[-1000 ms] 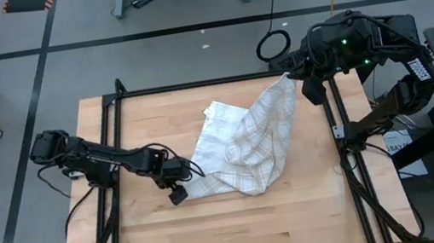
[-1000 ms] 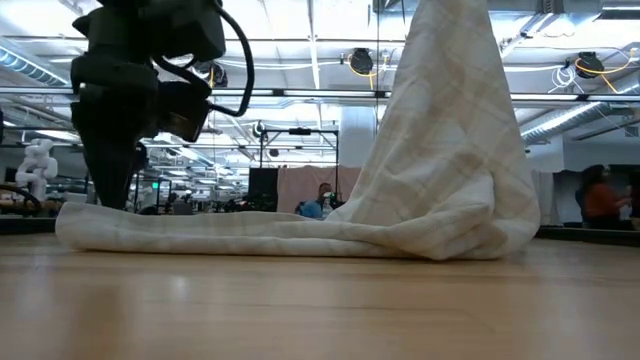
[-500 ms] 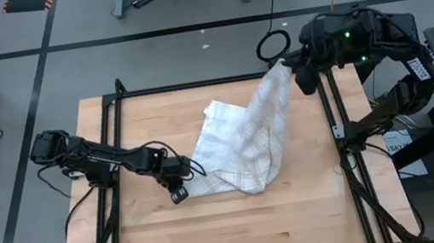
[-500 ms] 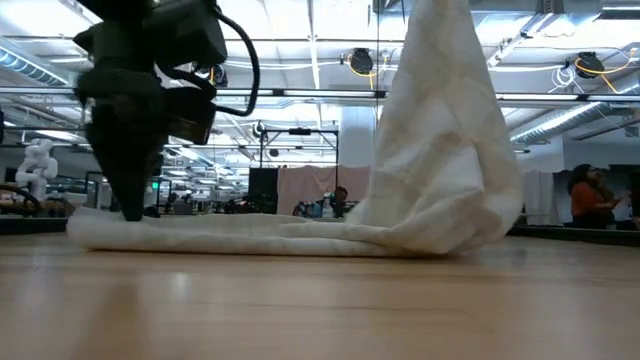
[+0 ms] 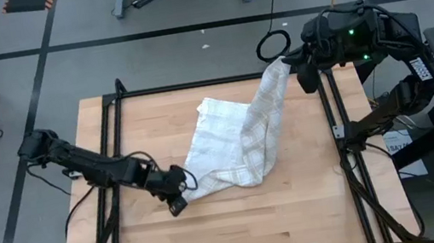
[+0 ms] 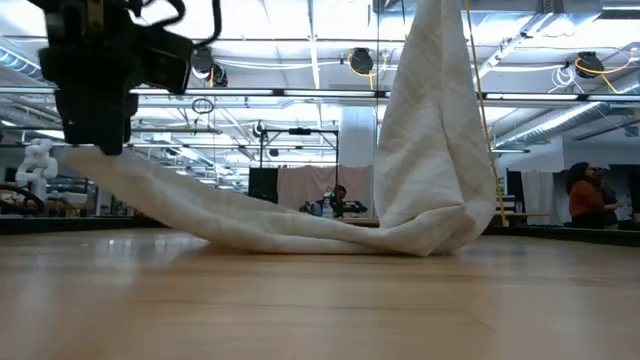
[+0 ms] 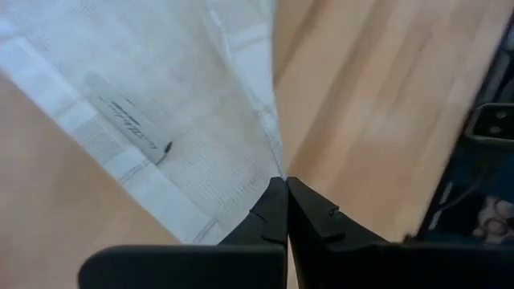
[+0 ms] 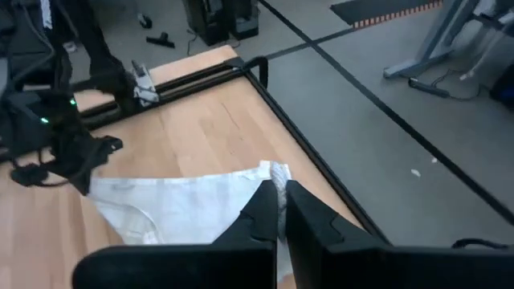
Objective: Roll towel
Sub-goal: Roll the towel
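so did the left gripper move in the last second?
Yes. The left gripper lifted its towel corner off the table.

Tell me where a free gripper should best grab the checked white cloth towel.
Probably the loose far corner of the thin white checked cloth towel lying flat on the wooden table. The left gripper and right gripper already pinch two other corners, so come from above at its edge.

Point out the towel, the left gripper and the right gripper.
towel (image 5: 229,141): high view, on its middle, draped between both arms.
left gripper (image 5: 178,194): high view, at its fingertips, pinching the towel's near-left corner.
right gripper (image 5: 293,64): high view, at its fingertips, holding the towel's far-right corner raised.
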`<action>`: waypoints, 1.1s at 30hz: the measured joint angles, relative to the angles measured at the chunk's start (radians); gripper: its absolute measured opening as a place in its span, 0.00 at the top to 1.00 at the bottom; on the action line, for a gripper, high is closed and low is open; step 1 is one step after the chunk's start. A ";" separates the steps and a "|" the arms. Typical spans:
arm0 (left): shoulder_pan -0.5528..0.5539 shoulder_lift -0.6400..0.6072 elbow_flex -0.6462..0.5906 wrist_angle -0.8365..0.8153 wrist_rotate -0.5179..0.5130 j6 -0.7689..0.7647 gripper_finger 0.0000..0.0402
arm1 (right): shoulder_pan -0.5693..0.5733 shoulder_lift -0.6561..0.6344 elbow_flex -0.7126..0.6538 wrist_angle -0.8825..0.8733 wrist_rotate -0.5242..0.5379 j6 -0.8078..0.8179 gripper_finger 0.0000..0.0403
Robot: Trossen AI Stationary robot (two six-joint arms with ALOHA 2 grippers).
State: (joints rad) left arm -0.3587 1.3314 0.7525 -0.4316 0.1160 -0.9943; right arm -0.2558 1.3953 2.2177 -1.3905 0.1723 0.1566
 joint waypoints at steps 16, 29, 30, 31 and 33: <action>-0.067 0.023 -0.001 0.167 0.148 -0.177 0.62 | 0.000 -0.068 0.000 -0.075 -0.232 -0.026 1.00; 0.265 0.041 0.000 0.130 -0.046 0.333 0.52 | 0.002 -0.112 0.000 -0.095 -0.305 0.007 1.00; 0.300 0.058 0.000 0.145 -0.046 0.393 0.55 | 0.002 -0.112 0.000 -0.095 -0.305 0.007 1.00; 0.333 0.079 0.002 0.154 -0.047 0.454 0.57 | 0.002 -0.112 0.000 -0.095 -0.305 0.000 1.00; 0.383 0.116 -0.001 0.164 -0.046 0.594 0.62 | 0.002 -0.109 0.000 -0.093 -0.305 -0.019 1.00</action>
State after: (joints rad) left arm 0.0245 1.4478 0.7517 -0.2677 0.0704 -0.3999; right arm -0.2539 1.2867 2.2177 -1.4832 -0.1325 0.1374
